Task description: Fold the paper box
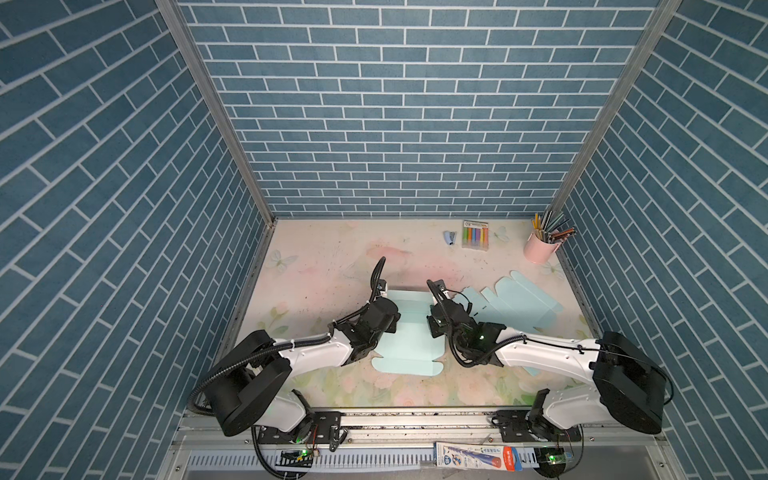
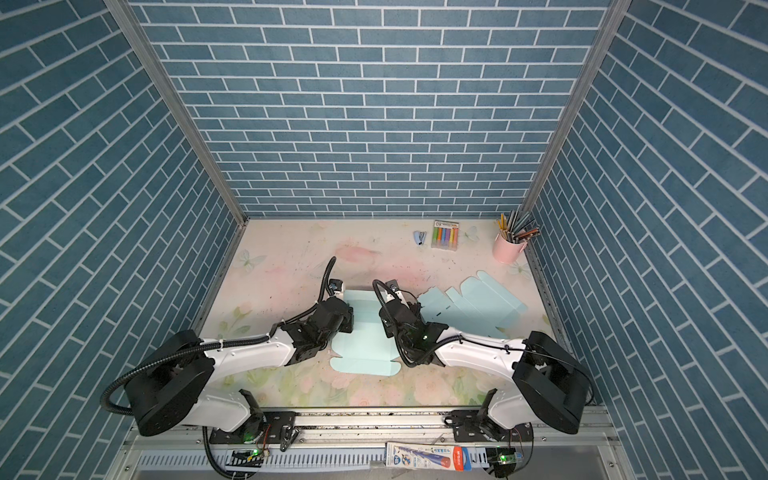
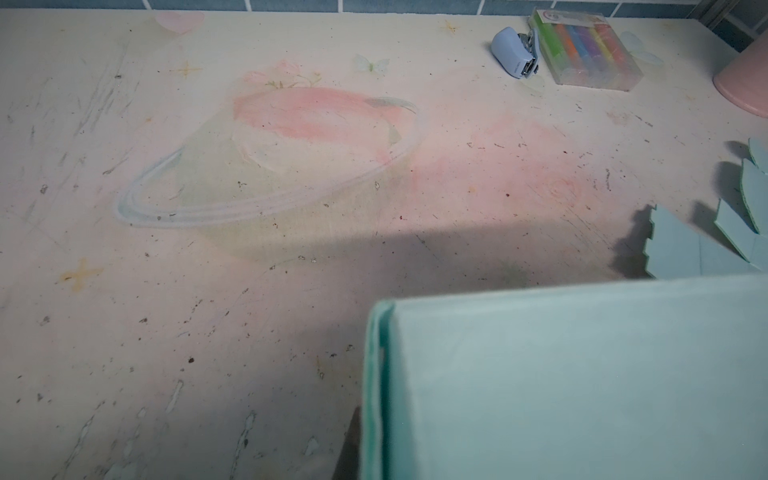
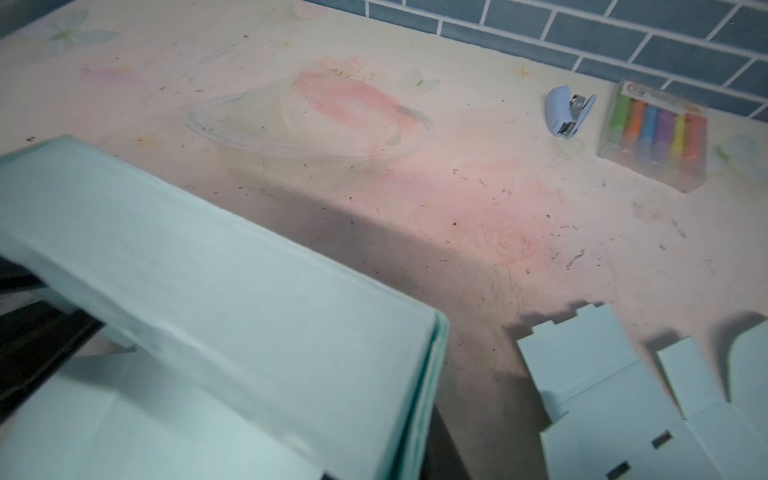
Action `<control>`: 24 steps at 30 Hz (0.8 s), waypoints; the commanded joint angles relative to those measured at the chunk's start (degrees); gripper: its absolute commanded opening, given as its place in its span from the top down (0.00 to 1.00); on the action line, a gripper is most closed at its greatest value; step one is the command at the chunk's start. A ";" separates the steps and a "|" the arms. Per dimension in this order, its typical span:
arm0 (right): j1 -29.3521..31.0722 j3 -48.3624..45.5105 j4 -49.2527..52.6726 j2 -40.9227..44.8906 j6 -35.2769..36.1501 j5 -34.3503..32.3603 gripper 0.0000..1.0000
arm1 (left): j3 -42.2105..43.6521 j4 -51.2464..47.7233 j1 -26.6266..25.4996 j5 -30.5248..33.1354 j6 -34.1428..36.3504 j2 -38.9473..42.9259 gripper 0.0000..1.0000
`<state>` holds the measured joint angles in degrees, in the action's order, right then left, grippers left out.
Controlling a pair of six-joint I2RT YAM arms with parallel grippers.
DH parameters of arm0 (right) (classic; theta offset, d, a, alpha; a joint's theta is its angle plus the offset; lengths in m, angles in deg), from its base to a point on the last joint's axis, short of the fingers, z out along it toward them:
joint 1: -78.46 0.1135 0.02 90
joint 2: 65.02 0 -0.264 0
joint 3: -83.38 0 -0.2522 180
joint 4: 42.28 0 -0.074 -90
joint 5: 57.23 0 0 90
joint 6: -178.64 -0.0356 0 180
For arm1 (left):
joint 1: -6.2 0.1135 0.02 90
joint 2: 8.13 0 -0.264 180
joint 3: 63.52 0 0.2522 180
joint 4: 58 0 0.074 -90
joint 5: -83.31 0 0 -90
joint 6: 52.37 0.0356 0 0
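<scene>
The light teal paper box sits partly folded mid-table between my two grippers, its back and side walls raised and a flap lying flat toward the front. My left gripper is shut on the box's left wall. One dark finger shows against that wall's outer face. On the opposite side, my right gripper is closing on the doubled right wall, with a finger on its outside. The inner fingers are hidden behind the paper.
A second, unfolded teal box blank lies flat just right of the right gripper. At the back stand a blue stapler, a pack of coloured markers and a pink cup of pencils. Tiled walls enclose three sides.
</scene>
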<state>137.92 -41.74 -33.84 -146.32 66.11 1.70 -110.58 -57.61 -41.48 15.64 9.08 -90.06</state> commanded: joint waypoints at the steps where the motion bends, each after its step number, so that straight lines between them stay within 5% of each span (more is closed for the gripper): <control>1: 1.36 2.42 3.35 -3.35 -2.05 -11.23 0.88 | 0.15 2.20 -0.97 2.25 -3.88 1.98 1.00; 12: 2.32 6.73 3.28 -7.02 -1.28 -20.69 0.84 | 1.43 2.76 -1.22 1.92 -6.84 5.39 1.00; 17: 3.27 8.52 4.45 -9.95 -0.10 -24.11 1.00 | 1.91 2.69 -1.10 1.87 -7.72 6.49 1.00; 24: 5.22 13.00 10.88 -14.79 -1.37 -33.05 1.00 | 2.05 3.12 -1.15 1.54 -8.77 7.03 1.00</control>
<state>142.99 -30.05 -30.85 -158.41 63.29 -23.50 -108.87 -56.51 -42.25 17.45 1.38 -84.83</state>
